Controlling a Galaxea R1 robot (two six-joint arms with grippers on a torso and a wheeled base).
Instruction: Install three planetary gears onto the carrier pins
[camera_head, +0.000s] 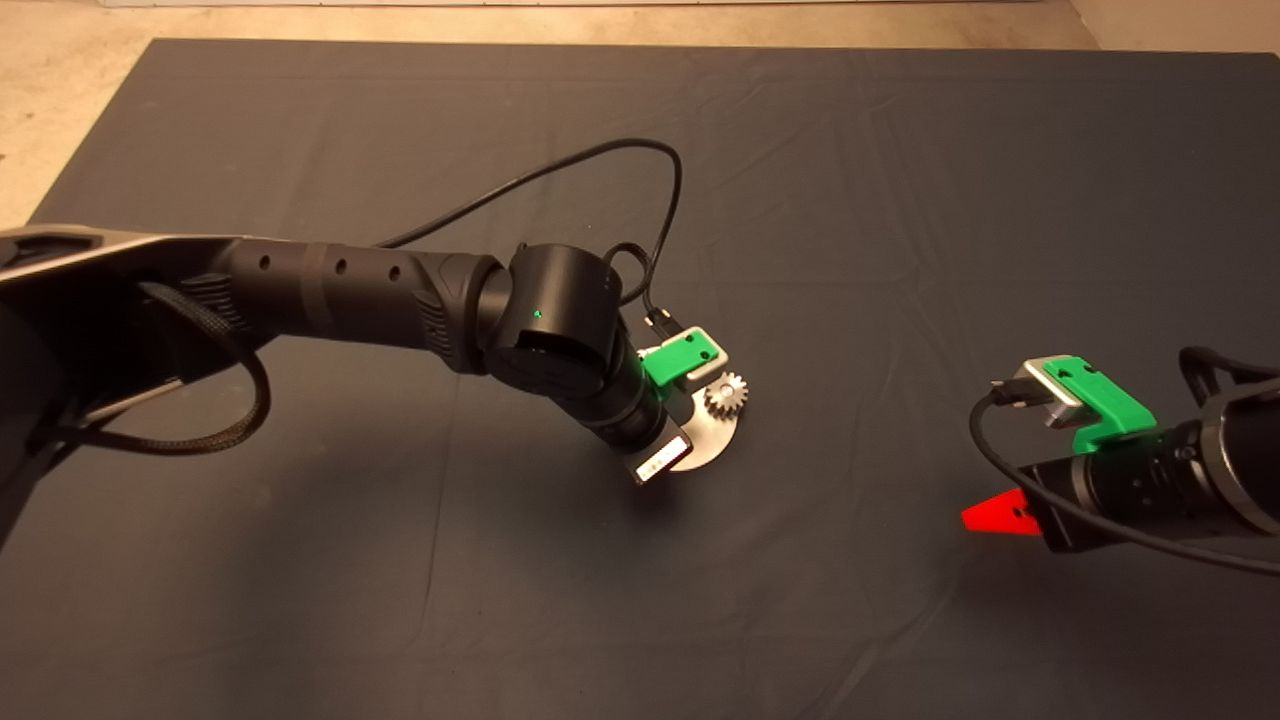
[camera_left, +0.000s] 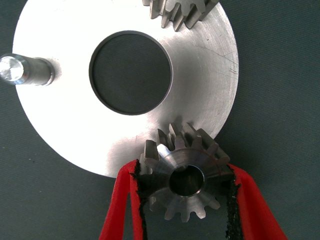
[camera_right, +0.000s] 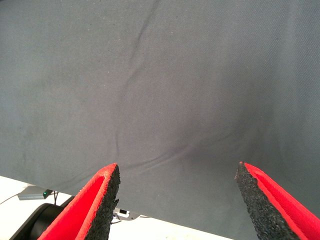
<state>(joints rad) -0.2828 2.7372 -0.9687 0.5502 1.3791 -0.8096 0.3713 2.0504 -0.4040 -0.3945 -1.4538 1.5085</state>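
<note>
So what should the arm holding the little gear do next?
Probably lower the held gear in the left gripper and let go, if its bore sits on a pin. One gear is already mounted; one pin stands bare. Right gripper waits.

Dark grey mat (camera_head: 900, 200), cloth-textured, faintly creased, covering the table; pale floor (camera_head: 60, 90) shows past its far and left edges. Lying directly on the mat, near its middle: 1 flat round shiny metal disc (camera_left: 65, 130) with a large centre hole, through which the mat is visible. Standing on the disc: 1 bare upright silver pin (camera_left: 25, 70) near its rim, and 1 toothed steel gear (camera_head: 727, 396) on the far side. The rest of the mat's surface is plain cloth.
</note>
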